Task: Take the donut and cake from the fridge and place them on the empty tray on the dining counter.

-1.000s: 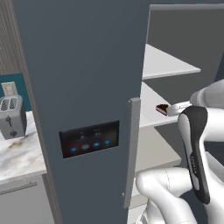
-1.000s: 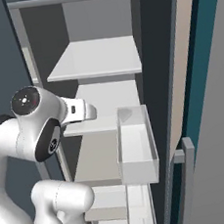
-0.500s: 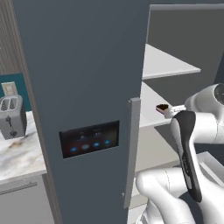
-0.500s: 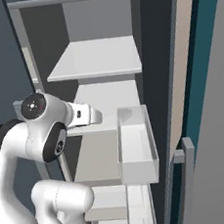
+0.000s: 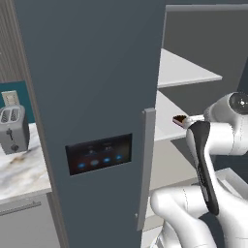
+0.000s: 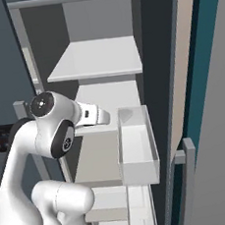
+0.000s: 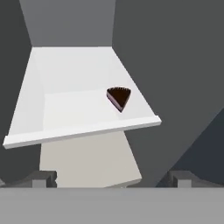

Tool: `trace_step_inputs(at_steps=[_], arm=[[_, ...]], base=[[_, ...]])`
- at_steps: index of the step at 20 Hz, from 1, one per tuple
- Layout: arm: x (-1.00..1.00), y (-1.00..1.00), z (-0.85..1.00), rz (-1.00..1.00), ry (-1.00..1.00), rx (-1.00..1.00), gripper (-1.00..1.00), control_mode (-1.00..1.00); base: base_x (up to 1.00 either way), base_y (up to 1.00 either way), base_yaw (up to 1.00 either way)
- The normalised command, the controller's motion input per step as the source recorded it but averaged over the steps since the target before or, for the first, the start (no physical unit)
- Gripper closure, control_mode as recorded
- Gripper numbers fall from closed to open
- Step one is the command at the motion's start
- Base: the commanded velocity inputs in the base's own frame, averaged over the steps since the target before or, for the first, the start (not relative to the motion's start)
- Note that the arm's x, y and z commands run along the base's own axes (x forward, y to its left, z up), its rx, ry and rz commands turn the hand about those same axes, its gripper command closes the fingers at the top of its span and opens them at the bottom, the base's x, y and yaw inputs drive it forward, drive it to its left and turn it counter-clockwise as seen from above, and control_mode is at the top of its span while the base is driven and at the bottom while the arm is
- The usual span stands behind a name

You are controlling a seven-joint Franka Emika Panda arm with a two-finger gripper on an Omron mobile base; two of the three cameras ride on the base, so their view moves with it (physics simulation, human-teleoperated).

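Gripper (image 7: 112, 177): jaws wide, empty, short of the fridge (image 5: 97, 72) shelf (image 7: 83, 111).
Cake (image 7: 119, 98) at one o'clock; advance level, straddle wedge before closing.

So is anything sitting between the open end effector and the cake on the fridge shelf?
Nothing visible. In the hand view the cake lies alone near the front edge of the pale shelf, and the space between it and the end effector is open air.

No legible text, labels, brands or numbers appear in any view. The black panel (image 5: 99, 153) on the fridge (image 5: 92, 97) door, centre-left of the left base view, carries only small blue lit symbols, too blurred to read.
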Motion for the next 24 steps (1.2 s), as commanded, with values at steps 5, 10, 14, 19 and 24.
trace_step_inputs(at_steps=[5, 10, 14, 19, 24], arm=[[0.34, 0.00, 0.00, -0.01, 0.12, 0.00, -1.00, -1.00], [0.25, -0.01, -0.17, 0.00, 0.06, 0.00, -1.00, -1.00], [0.22, -0.04, -0.27, 0.00, 0.00, 0.00, -1.00, -1.00], [0.20, -0.04, -0.37, 0.00, 0.00, 0.00, -1.00, -1.00], [0.12, -0.09, -0.25, 0.00, -0.06, 0.00, -1.00, -1.00]], base=[[0.00, 0.00, 0.00], [0.00, 0.00, 0.00], [0.00, 0.00, 0.00], [0.00, 0.00, 0.00], [0.00, 0.00, 0.00]])
